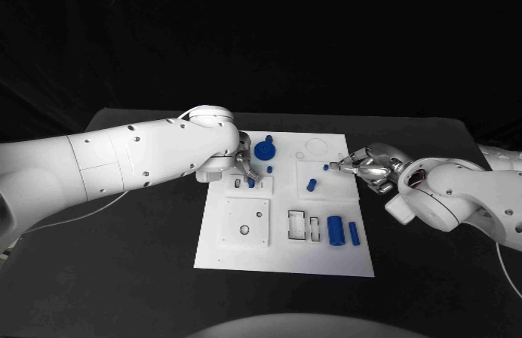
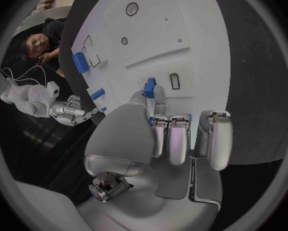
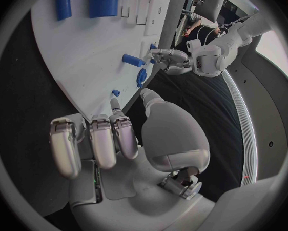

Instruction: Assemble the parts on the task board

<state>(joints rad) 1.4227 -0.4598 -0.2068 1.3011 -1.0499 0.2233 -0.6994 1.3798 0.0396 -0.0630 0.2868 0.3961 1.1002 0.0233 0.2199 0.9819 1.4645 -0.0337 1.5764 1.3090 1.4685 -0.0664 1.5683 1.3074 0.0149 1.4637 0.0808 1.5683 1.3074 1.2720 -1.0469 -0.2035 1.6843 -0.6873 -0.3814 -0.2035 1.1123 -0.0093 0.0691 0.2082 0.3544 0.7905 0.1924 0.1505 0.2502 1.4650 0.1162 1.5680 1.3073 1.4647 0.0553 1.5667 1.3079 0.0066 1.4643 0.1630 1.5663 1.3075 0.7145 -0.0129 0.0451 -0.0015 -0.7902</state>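
Still early, it seems: the left hand [image 1: 241, 168] pinches a small blue part [image 2: 149, 87] over the board [image 1: 245, 255]; the right hand [image 1: 364, 166] hovers, fingers curled, holding nothing, beside loose blue cylinders [image 1: 337, 230].

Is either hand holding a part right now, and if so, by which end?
The left hand pinches a small blue part by one end at its fingers. The right hand holds nothing, fingers curled.

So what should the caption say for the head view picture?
Two robot hands, left hand and right hand, work over the task board.
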